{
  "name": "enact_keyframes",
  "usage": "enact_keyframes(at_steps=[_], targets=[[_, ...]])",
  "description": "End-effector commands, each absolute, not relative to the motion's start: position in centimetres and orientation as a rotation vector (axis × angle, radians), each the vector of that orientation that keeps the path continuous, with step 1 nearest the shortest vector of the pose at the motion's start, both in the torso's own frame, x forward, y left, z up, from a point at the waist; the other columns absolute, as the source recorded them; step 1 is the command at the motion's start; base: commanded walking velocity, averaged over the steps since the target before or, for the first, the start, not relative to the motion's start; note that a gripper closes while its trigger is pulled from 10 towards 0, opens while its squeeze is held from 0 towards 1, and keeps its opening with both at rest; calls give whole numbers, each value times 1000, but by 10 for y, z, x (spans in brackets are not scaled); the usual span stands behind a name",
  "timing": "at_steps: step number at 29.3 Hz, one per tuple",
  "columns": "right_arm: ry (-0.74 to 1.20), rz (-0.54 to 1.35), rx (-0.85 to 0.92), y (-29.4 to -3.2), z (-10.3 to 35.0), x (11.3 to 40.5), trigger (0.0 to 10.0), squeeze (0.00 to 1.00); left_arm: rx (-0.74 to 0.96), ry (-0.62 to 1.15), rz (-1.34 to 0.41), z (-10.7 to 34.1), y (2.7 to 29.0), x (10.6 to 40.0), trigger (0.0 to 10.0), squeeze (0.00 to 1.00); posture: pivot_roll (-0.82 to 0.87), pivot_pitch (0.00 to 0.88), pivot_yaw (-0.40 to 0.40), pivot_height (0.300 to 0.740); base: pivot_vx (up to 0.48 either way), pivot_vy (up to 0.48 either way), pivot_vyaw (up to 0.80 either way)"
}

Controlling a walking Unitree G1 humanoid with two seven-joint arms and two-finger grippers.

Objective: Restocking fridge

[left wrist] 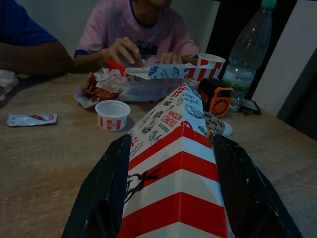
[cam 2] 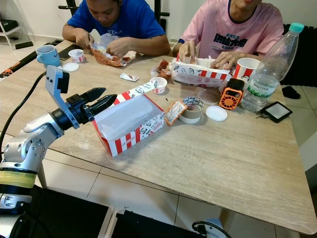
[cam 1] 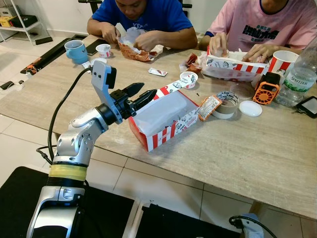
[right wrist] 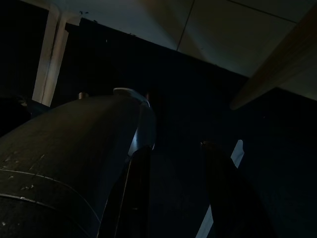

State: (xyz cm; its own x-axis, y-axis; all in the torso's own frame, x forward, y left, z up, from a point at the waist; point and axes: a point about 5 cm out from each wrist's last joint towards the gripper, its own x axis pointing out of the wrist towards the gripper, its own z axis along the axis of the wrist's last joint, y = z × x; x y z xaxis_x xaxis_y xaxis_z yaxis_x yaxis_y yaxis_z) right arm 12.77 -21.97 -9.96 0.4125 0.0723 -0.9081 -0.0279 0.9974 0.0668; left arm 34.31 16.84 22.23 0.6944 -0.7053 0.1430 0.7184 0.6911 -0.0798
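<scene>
An open red-and-white striped food box lies on the wooden table near its front edge, lid flap raised toward the far side. My left gripper reaches in from the left at the box's left end. In the left wrist view its black fingers stand open on either side of the striped box, close to its sides. My right gripper hangs idle in the dark near the floor, its two fingers apart.
Two people sit at the far side, hands on food wrappers. A blue mug, sauce cup, tape roll, orange device, water bottle and striped paper cup stand on the table.
</scene>
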Motion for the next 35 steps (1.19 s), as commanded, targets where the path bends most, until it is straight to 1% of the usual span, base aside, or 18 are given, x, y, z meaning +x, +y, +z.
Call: enact_keyframes(at_steps=[1,23,30,35], targets=[[1146,53,56,-218,-101,124,10000,0,-114,-97,-775,221,173,345,10000,0,-48,81,43,740,0,0,0],[1144,45,55,-219,-101,125,10000,0,-133,-43,-782,210,170,345,10000,0,-50,81,45,740,0,0,0],[1141,44,56,-218,-101,126,10000,0,-119,-37,-793,207,169,344,10000,0,-47,81,45,740,0,0,0],[1140,43,53,-218,-100,127,10000,0,-66,-24,-803,203,165,342,10000,0,-47,79,44,740,0,0,0]])
